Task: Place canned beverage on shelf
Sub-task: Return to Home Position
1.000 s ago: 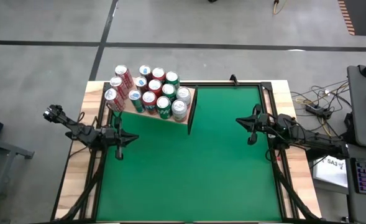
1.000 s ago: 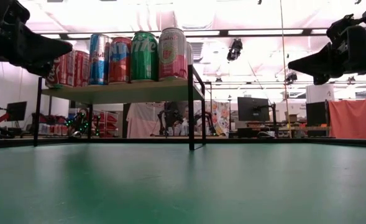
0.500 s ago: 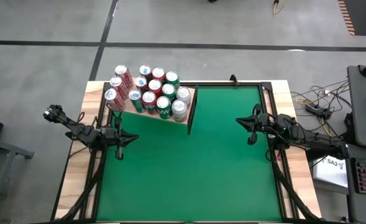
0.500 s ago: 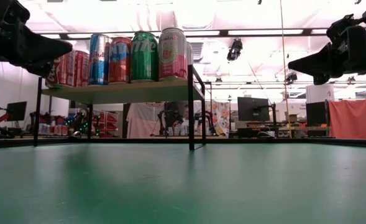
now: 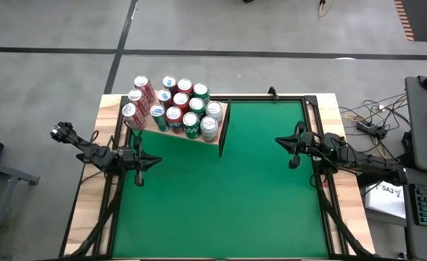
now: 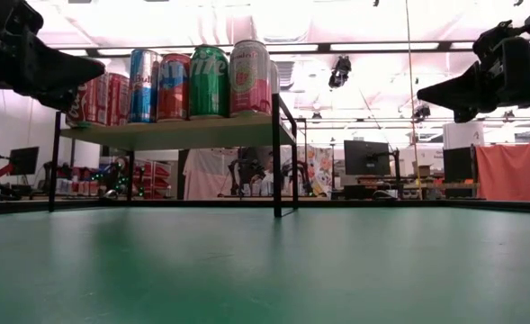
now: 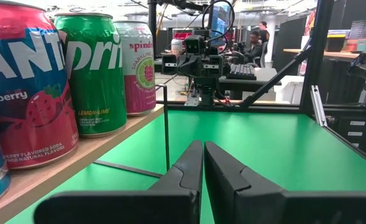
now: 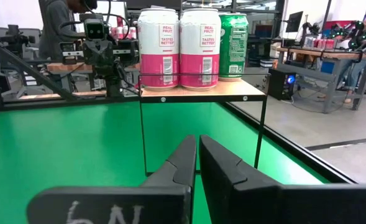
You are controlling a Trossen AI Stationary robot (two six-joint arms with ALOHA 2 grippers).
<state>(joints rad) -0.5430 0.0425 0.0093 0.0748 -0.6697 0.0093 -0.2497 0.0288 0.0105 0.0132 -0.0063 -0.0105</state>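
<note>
Several beverage cans [image 5: 177, 109] stand upright on the pale wood shelf [image 5: 171, 135] at the table's far left; they also show in the low view [image 6: 193, 83], the left wrist view [image 7: 92, 74] and the right wrist view [image 8: 179, 46]. The shelf stands on thin dark legs [image 6: 276, 162]. My left gripper [image 5: 139, 179] is shut and empty at the table's left edge, just near of the shelf. My right gripper [image 5: 292, 162] is shut and empty near the table's right edge.
The green table surface [image 5: 227, 196] lies open between the arms and toward the near edge. A dark frame [image 5: 271, 98] borders the table. Cables and desks [image 5: 372, 123] lie off the right side. People show in the room beyond [image 8: 61, 18].
</note>
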